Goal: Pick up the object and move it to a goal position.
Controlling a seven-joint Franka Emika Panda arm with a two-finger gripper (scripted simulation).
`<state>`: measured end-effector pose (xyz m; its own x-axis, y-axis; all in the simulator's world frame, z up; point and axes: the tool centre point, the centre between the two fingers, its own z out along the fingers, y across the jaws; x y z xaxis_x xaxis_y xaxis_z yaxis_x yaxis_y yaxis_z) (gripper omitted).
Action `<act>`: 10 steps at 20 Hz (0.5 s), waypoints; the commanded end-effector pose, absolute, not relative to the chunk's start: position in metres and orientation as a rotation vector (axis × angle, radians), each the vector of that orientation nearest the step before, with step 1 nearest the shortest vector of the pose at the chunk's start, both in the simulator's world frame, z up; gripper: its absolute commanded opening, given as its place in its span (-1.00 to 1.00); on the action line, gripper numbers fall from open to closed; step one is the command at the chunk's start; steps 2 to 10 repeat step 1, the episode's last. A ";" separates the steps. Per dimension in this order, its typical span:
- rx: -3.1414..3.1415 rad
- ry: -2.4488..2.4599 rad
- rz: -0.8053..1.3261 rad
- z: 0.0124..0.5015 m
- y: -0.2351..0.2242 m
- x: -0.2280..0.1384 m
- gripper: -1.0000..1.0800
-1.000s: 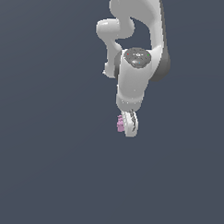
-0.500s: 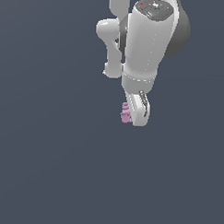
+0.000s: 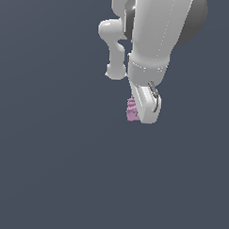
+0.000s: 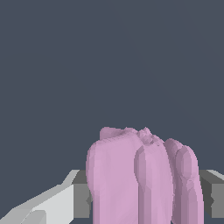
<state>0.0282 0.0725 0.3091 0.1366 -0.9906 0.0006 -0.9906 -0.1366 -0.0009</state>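
The object (image 3: 131,110) is a small pale pink ridged block. In the exterior view it sticks out on the left side of my white gripper (image 3: 144,113), which hangs from the arm in the upper middle. The gripper is shut on it and holds it up above the dark grey floor. In the wrist view the pink object (image 4: 140,179) fills the middle, clamped between the two grey finger pads (image 4: 81,194). Most of the block is hidden behind the gripper in the exterior view.
A plain dark grey surface (image 3: 48,170) fills the scene around the arm. The white arm links (image 3: 153,33) fill the upper part of the exterior view. No goal marker shows.
The arm has lifted the pink object higher and come closer to the camera, so it looks larger. The gripper stays shut on the object.
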 end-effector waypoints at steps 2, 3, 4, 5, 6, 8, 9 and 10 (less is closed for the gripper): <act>-2.369 2.064 -0.001 0.311 0.073 0.029 -1.00; -2.369 2.064 -0.001 0.311 0.073 0.029 -1.00; -2.369 2.064 -0.001 0.311 0.073 0.029 -1.00; -2.369 2.064 -0.001 0.311 0.073 0.029 -1.00; -2.369 2.064 -0.001 0.311 0.073 0.029 -1.00; -2.369 2.064 -0.001 0.311 0.073 0.029 -1.00; -2.369 2.064 -0.001 0.311 0.073 0.029 -1.00; -2.369 2.064 -0.001 0.311 0.073 0.029 -1.00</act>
